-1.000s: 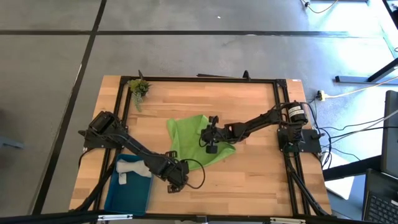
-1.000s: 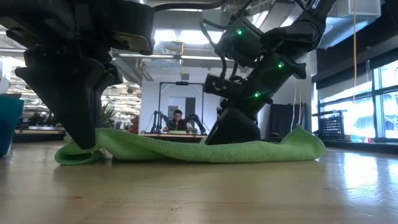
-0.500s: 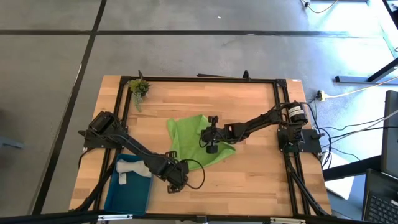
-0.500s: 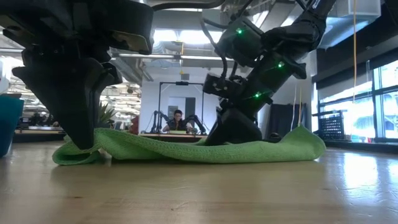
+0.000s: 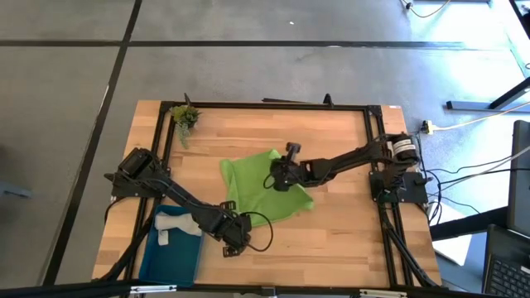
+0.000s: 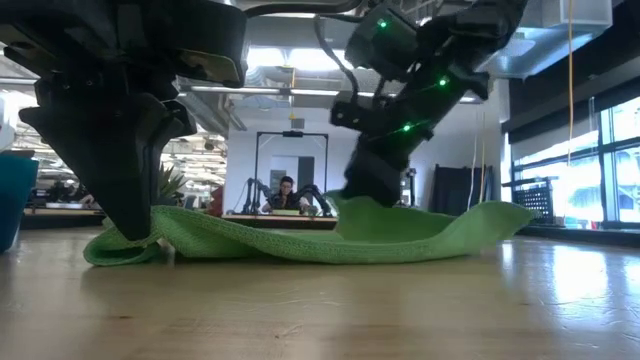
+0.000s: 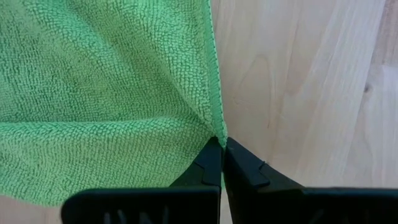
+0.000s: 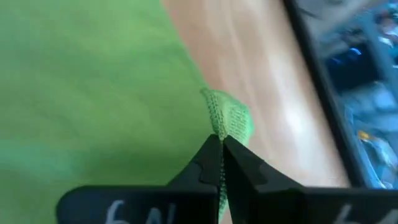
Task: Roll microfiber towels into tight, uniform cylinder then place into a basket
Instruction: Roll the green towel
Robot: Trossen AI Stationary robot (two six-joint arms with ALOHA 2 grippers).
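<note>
A lime green microfiber towel [image 5: 261, 184] lies spread and slightly rumpled in the middle of a wooden table [image 5: 331, 240]. Everything else is placed from this towel.

At the towel's near corner, toward the front edge of the table, the left gripper [image 5: 236, 233] has its fingers pinched together on the hem, pressing that corner down to the wood. At the towel's right side, the right gripper [image 5: 280, 177] is closed on a small fold of the green cloth and holds it raised, so the fabric peaks off the table there.

Left of the towel, by the table's front left corner, sits the teal-blue basket [image 5: 153, 261] with a light grey towel [image 5: 172, 223] already lying in it. Beyond the towel's far left corner stands a small plant sprig [image 5: 185, 116].

The step in hand looks like straightening or folding the green towel before rolling. To do it well, the pinned corner should likely stay anchored while the raised side is drawn taut and laid over evenly, edges aligned, so the later roll comes out tight and uniform. Pulling too hard could tug the cloth free of the left pinch.
</note>
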